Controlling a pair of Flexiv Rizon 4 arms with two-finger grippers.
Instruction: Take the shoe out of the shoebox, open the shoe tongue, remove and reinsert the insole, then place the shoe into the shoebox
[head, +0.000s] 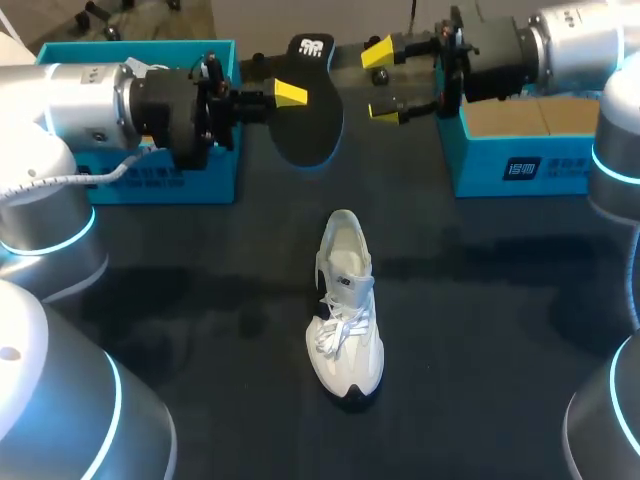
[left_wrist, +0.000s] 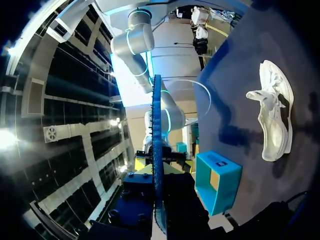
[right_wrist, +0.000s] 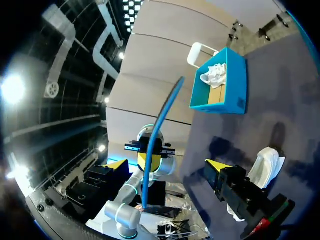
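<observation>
While insole (head: 308, 125) is out, step: removal done, reinsertion pending.
Left gripper (head: 288, 95): clamped on insole, held aloft.
Right gripper (head: 381, 82): wide open, empty, beside insole.
Shoe (head: 345, 310): upright, mid-table.
Next: feed insole into shoe opening.
</observation>
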